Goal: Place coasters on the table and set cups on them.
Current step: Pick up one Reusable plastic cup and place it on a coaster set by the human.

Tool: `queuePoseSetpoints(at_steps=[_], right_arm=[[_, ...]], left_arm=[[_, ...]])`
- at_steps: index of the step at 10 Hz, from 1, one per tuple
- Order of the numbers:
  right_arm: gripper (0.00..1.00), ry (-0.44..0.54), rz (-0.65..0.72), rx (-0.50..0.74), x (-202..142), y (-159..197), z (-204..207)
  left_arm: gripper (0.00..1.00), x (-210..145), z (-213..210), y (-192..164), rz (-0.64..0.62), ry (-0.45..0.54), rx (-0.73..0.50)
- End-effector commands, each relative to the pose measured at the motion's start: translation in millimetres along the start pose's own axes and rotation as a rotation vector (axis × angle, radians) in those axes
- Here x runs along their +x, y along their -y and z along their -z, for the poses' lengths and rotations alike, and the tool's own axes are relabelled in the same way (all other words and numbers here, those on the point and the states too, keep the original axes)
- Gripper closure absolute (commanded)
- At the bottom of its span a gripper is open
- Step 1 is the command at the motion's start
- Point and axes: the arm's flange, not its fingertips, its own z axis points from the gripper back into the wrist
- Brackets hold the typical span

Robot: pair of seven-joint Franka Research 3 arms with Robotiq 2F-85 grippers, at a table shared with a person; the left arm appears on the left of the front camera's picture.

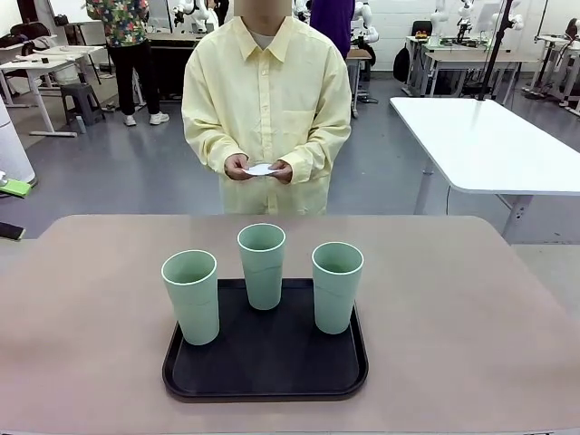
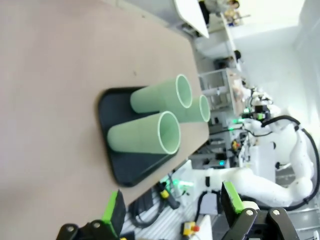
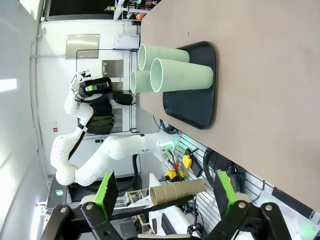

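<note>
Grey-floored lab space fills the background, and the beige-brown desk with rounded corners spans the lower half of the front view. Behind its far edge, at upper centre, stands a person in a pale yellow shirt, and a white-topped table sits at the upper right. Low and centred on the desk rests a black tray, its long side running across the picture. At the bottom of the left wrist view, the left gripper has its green pads spread wide with nothing between them. The right gripper is likewise wide open and empty, and both are well apart from the tray. Three cups stand upright on the tray, long axes vertical, mouths up and narrowing toward the base. The left cup is by the tray's left edge, the middle cup at its far edge and the right cup toward its right; none touch. In the rolled wrist views they appear level, with mouths toward picture right from the left wrist and picture left from the right. The white coasters lie flat between the person's hands at upper centre; I cannot tell how many.
</note>
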Motion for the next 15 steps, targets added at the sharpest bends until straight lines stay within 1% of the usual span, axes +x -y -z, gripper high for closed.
queuePoseSetpoints(at_steps=[1,2,3,15], right_arm=[[0.0,-0.018,-0.031,-0.004,2.8,-5.9,2.8],[0.0,0.0,0.0,0.0,0.0,0.0,0.0],[0.0,0.0,0.0,0.0,0.0,0.0,0.0],[0.0,0.0,0.0,0.0,0.0,0.0,0.0]], left_arm=[[0.0,-7.7,11.7,12.9,-0.025,0.043,0.036],[0.0,-7.8,15.6,19.5,-0.015,0.053,0.091],[0.0,-1.6,2.8,2.7,-0.011,0.006,0.012],[0.0,-1.6,2.8,2.7,-0.011,0.006,0.012]])
